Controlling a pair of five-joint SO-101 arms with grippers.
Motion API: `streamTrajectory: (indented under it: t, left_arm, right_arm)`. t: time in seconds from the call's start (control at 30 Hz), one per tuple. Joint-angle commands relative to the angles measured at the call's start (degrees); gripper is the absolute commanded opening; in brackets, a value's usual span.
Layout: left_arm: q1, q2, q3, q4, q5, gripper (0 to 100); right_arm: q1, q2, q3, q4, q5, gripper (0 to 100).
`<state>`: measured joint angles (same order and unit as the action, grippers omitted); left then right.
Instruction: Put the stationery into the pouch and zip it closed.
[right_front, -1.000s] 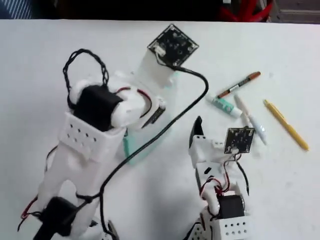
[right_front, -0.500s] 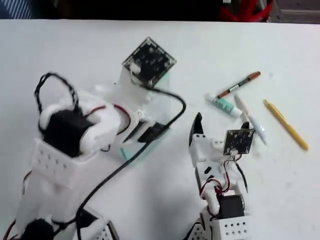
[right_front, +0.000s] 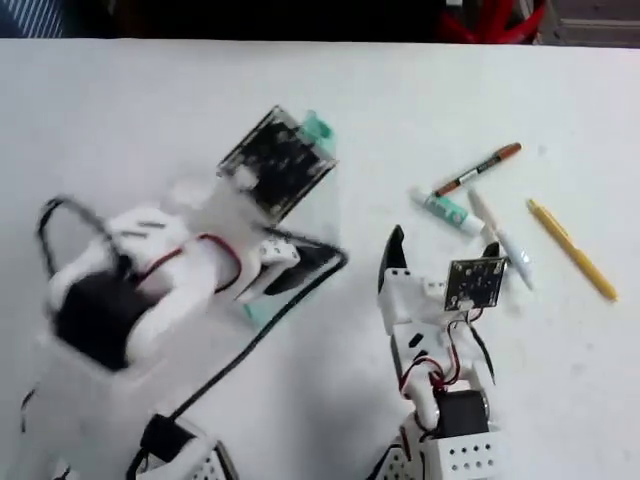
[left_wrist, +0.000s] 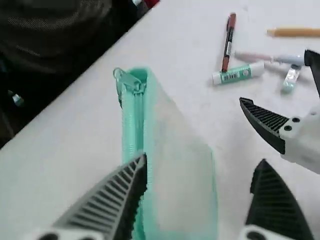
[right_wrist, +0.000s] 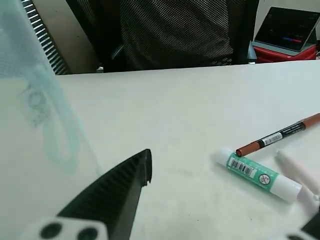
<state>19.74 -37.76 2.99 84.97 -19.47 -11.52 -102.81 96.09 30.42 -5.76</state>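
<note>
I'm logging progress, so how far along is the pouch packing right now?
Done: nothing yet. The marker, glue stick, pale pen and yellow pen lie on the table, outside the pouch. In hand: the left gripper straddles the pouch, open. Left: packing them all, then zipping.

White arm shells (right_front: 410, 300), black ribbed pincer fingers (left_wrist: 272, 200), black cable (right_front: 262, 330)

The place looks like an office or a small robotics lab. A white table (right_front: 520, 90) carries white robot arms (right_front: 410, 300) with bare camera boards (right_front: 476, 281) and loose cables (right_front: 250, 340). Behind the table stands a mesh office chair (right_wrist: 175, 30), and a dark screen (right_wrist: 292, 25) rests on something red.
</note>
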Motion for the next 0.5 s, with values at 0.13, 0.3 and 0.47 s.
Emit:
streamTrajectory:
  t: [0.13,0.3,0.47]
  left_arm:
    - [-7.3,-9.7,2.7,-3.4,-0.1,33]
    - [-25.0,-7.3,24.5,-21.8,0.0,40]
    - [-26.6,-7.4,29.5,-25.2,8.7,35]
  right_arm:
    - [0.2,-0.4,0.5,-1.2,0.8,49.0]
    - [0.4,-0.4,0.5,-1.2,0.8,49.0]
    - [0.2,-0.3,0.5,-1.2,0.8,49.0]
